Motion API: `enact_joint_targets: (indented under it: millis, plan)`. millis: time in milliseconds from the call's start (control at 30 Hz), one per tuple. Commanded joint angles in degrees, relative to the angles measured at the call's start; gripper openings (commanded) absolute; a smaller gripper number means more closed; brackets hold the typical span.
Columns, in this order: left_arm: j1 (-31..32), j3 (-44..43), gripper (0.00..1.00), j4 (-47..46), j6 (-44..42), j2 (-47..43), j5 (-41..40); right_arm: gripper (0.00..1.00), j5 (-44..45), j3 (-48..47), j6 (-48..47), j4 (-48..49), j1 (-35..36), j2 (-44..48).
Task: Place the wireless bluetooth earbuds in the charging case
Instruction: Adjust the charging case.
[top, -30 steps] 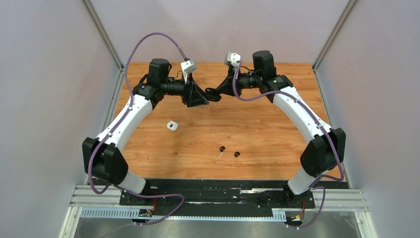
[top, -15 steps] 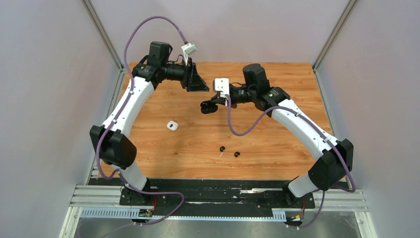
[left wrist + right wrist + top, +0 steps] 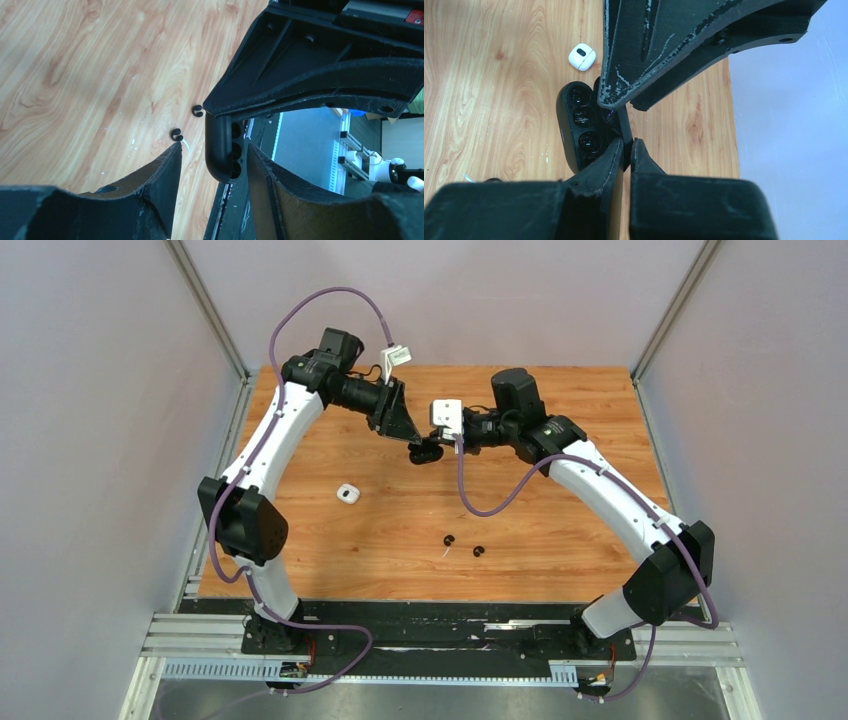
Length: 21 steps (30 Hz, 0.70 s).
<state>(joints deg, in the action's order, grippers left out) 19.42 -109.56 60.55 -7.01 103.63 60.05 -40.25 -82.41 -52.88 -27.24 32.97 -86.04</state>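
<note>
Wood table [image 3: 560, 500], plain grey walls around. My right gripper [image 3: 628, 145] is clenched on the black case [image 3: 579, 125], pinching what looks like its thin lid edge and holding it up off the table near the far middle. The case is open and its sockets show dark; I'd say they're empty. My left gripper [image 3: 214, 152] has its jaws apart, straddling the case's rounded end with a gap on one side, so it isn't clamped. Both black buds [image 3: 448, 539] [image 3: 478, 551] lie loose on the table, near each other and well apart from the case. The white case [image 3: 347, 494] sits alone to the left and looks shut. No white buds are visible; I can't tell if they're inside it.

Progress: early. Nothing black is inserted yet. Left to do: pick up each black bud and seat it.
</note>
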Motion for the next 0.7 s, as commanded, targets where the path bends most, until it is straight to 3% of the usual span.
enact_joint_targets:
  millis: [0, 233, 500, 667]
  plan:
    - [0.6, -2.4, 0.56, 3.7, -3.5, 0.2, 1.3, 0.0, 0.0, -0.4, -1.1, 0.5, 0.2, 1.7]
    - [1.1, -2.8, 0.53, 4.4, -3.9, 1.6, 1.0, 0.0, -0.2, -0.8, -0.7, 0.5, 0.5, 1.6]
    - [1.1, -3.0, 0.44, 2.9, -2.8, 2.3, 2.9, 0.0, 0.0, -0.5, -1.1, 0.5, 1.1, 1.7]
    - [1.1, -2.9, 0.45, 2.2, -1.6, 2.3, 3.5, 0.0, 0.1, 0.0, -1.3, 0.4, 1.3, 1.8]
